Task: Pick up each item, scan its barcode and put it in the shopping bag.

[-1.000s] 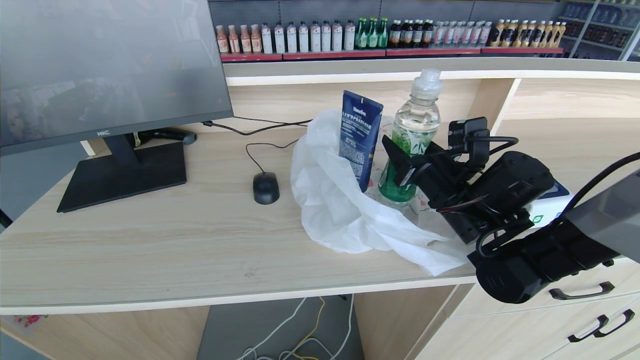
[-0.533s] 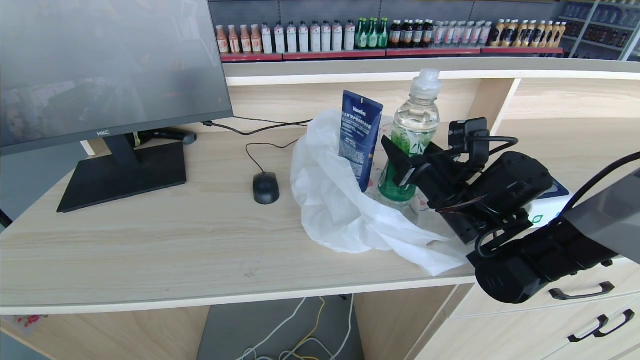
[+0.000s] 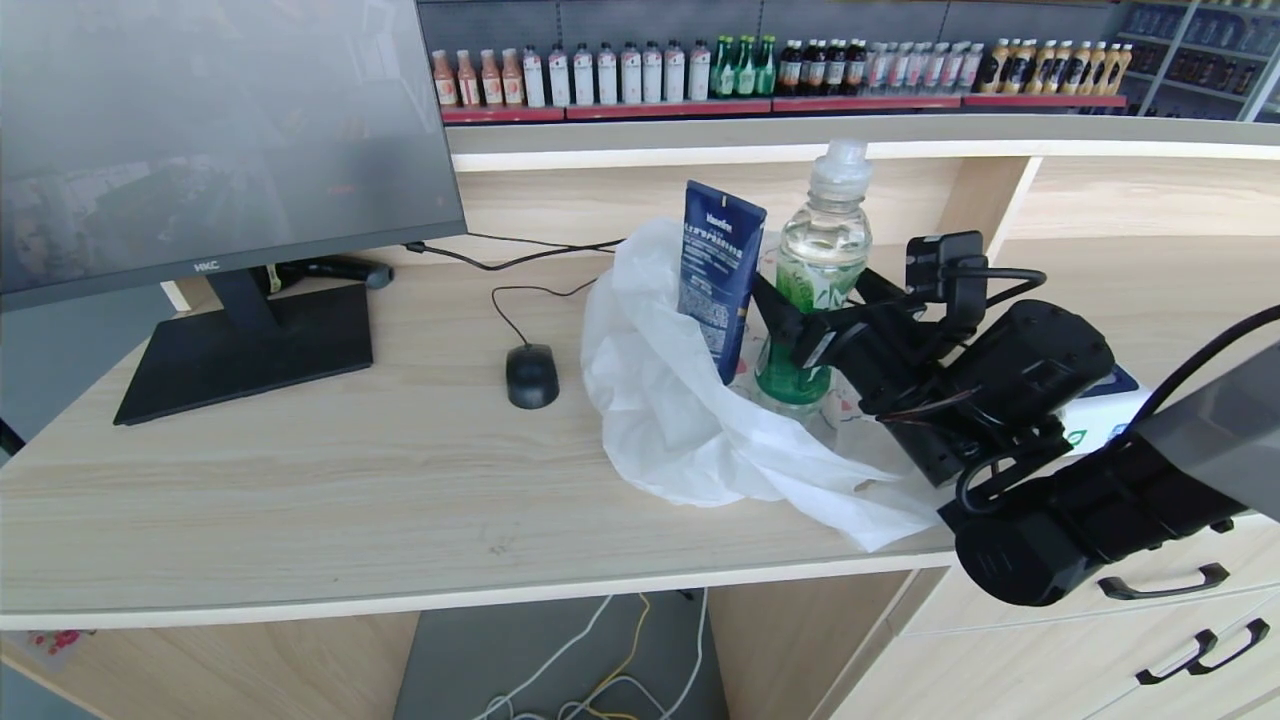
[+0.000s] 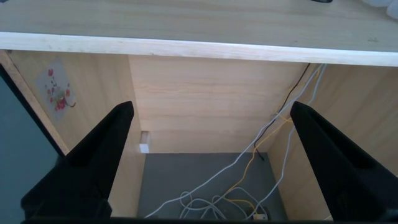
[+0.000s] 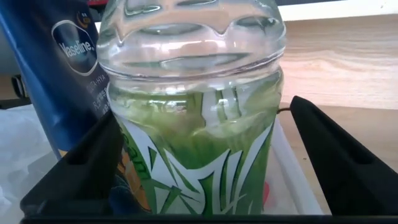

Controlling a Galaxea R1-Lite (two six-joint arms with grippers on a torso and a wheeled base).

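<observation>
A clear drink bottle (image 3: 825, 235) with a green label stands nearly upright inside the white shopping bag (image 3: 680, 410) on the counter. Beside it in the bag leans a dark blue pouch (image 3: 722, 265). My right gripper (image 3: 820, 297) is around the bottle's lower half, open, one finger on each side. The right wrist view shows the bottle (image 5: 193, 124) close up between the spread fingers of that gripper (image 5: 206, 109), with the pouch (image 5: 62, 81) and a bit of bag (image 5: 18, 162) alongside. My left gripper (image 4: 211, 106) is open above and out past the counter's front edge (image 4: 186, 46), holding nothing.
A monitor (image 3: 200, 130) on its stand fills the counter's left. A black mouse (image 3: 531, 375) lies just left of the bag, and a dark handheld device (image 3: 335, 269) sits behind the stand. A white and blue box (image 3: 1110, 400) is behind my right arm. Cables (image 4: 249, 174) hang under the counter.
The bottle's top has swung left, so it stands straighter. My right gripper's fingers have spread, and the far finger now shows behind the bottle.
</observation>
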